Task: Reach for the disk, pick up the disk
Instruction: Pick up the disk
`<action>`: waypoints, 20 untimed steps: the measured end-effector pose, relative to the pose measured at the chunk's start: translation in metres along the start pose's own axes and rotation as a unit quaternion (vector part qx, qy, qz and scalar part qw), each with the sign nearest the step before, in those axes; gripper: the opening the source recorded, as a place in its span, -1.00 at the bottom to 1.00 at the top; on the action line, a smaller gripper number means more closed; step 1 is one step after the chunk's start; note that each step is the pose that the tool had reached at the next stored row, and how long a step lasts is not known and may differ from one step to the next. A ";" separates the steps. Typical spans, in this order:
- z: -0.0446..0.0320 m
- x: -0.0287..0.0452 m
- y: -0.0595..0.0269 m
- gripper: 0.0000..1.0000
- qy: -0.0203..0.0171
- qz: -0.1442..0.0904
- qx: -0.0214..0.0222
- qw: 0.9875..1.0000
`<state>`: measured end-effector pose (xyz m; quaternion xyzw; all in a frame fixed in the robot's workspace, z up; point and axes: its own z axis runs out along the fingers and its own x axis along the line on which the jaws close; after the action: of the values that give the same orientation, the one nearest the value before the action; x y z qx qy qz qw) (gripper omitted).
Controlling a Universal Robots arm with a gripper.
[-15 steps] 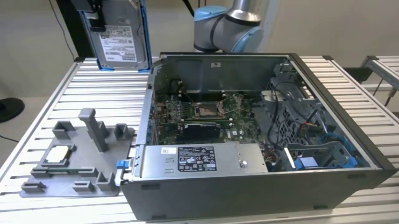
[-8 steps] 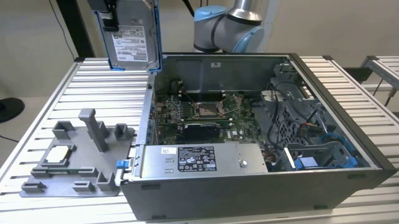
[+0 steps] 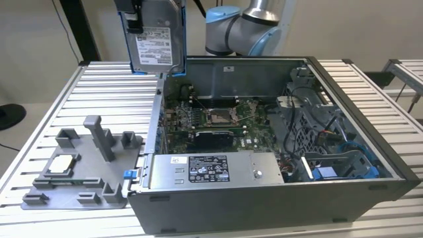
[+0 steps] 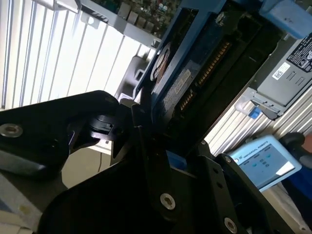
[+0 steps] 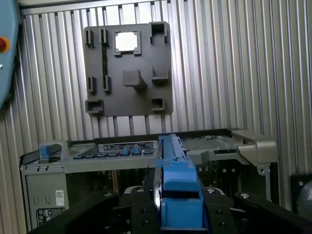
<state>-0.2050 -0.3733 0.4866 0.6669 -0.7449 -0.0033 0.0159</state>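
Nearest us, our black two-fingered tool [image 5: 178, 214] is clenched on the blue-framed, silver-grey flat metal disk [image 3: 157, 42], which hangs on edge over a corner of the open dark grey computer case [image 3: 264, 208]. We judge that a slip in this narrow pinch, or a swing, could drop the disk onto the green circuit board [image 3: 198, 121] below or knock it against the case wall. Farther off, a grey plastic fixture plate [image 3: 66, 191] lies on the ribbed metal counter [image 3: 112, 84].
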 end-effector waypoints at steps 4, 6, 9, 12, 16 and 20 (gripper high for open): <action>-0.0003 -0.0015 -0.0132 -1.00 0.000 0.000 0.000 1.000; -0.0006 -0.0023 -0.0208 -1.00 0.000 -0.001 0.000 1.000; -0.0009 -0.0037 -0.0330 -1.00 0.000 -0.001 0.000 1.000; -0.0013 -0.0050 -0.0458 -1.00 0.000 -0.001 0.000 1.000; -0.0018 -0.0069 -0.0623 -1.00 0.000 -0.001 0.000 1.000; -0.0021 -0.0084 -0.0763 -1.00 0.000 -0.001 0.000 1.000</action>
<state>-0.1282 -0.3733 0.4865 0.6679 -0.7441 -0.0035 0.0161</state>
